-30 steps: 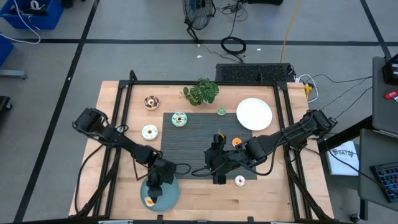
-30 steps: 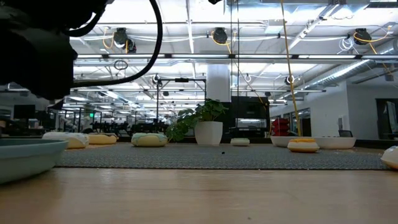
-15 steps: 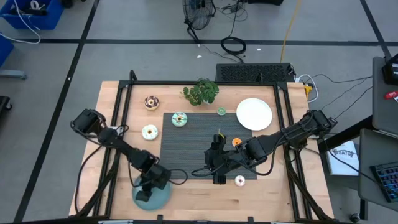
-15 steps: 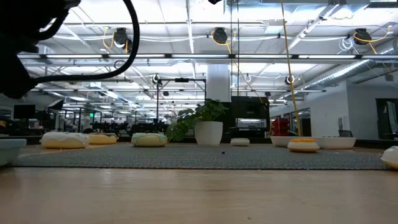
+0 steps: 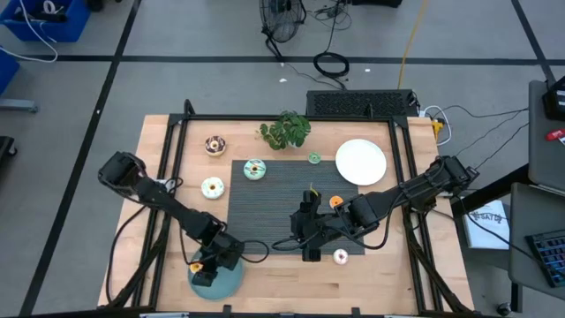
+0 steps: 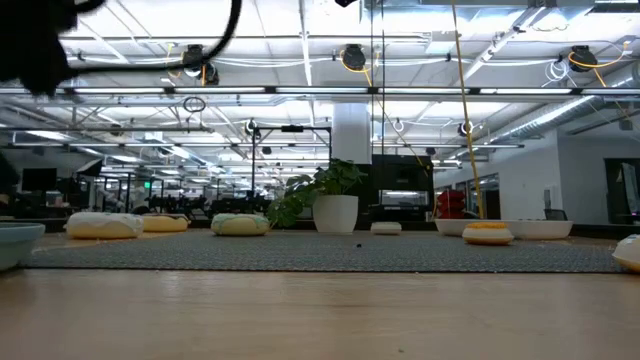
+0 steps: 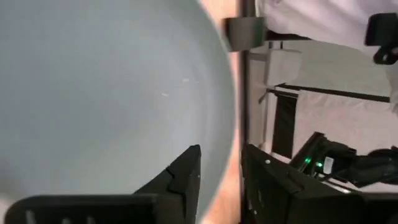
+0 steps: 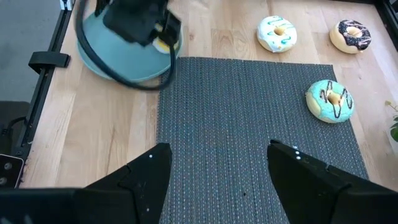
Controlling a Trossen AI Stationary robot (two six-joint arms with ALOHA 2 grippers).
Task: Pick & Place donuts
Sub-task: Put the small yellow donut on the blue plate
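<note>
High view first: we see the left gripper (image 5: 203,272) low over the teal plate (image 5: 228,281), which sits at the desk's (image 5: 282,283) front edge near the left corner. An orange donut (image 5: 196,266) lies at the plate's left rim, just beside this gripper; we cannot tell whether they touch. In the left wrist view its fingers (image 7: 186,177) stand a little apart, with only the plate's rim and bare wood showing between them.

The right gripper (image 5: 308,253) hangs over the front edge of the dark mat (image 5: 265,208) in the desk's middle. In the right wrist view its fingers (image 8: 149,171) are spread wide with nothing between them.

The other donuts are scattered. A brown one (image 5: 215,145) lies on the wood towards the far left corner. A white one (image 5: 212,186) lies just off the mat's left edge. A teal one (image 5: 255,169) sits on the mat's far left corner, and a small green one (image 5: 314,158) lies at the mat's far edge, beside the white plate (image 5: 361,162). A second orange one (image 5: 335,201) rests on the mat's right part, close to the right arm. A pale one (image 5: 340,256) lies on the wood near the front edge, just right of the right gripper.

A plant (image 5: 284,130) stands at the far edge, behind the mat. Both plates carry nothing else that we can see.
</note>
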